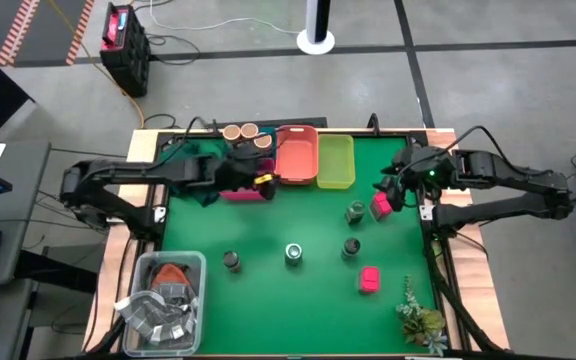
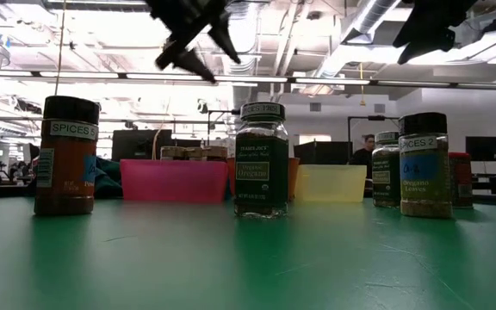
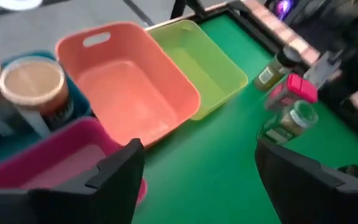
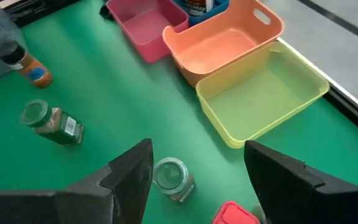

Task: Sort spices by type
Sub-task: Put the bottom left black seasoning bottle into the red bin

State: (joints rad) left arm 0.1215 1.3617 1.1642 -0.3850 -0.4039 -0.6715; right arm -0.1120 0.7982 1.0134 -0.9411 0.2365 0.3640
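Note:
Several spice jars stand upright on the green mat: a dark-topped one (image 1: 231,260), a green-topped one (image 1: 294,254), another dark one (image 1: 352,247) and a green one (image 1: 355,212). One pink box (image 1: 369,279) sits near the right edge, and another (image 1: 380,205) lies just under my right gripper. Three tan-topped jars (image 1: 249,134) stand in the blue tray (image 3: 73,106). My left gripper (image 1: 263,180) (image 3: 197,180) hangs open above the magenta tray (image 1: 246,190). My right gripper (image 1: 390,188) (image 4: 197,162) is open, raised above the pink box (image 4: 232,214) and a jar (image 4: 173,177).
The orange tray (image 1: 297,155) and the yellow-green tray (image 1: 335,160) sit side by side at the far edge. A clear tub of grey packets (image 1: 163,300) fills the near left corner, and a small plant (image 1: 418,315) the near right corner. A person (image 2: 368,148) shows far behind.

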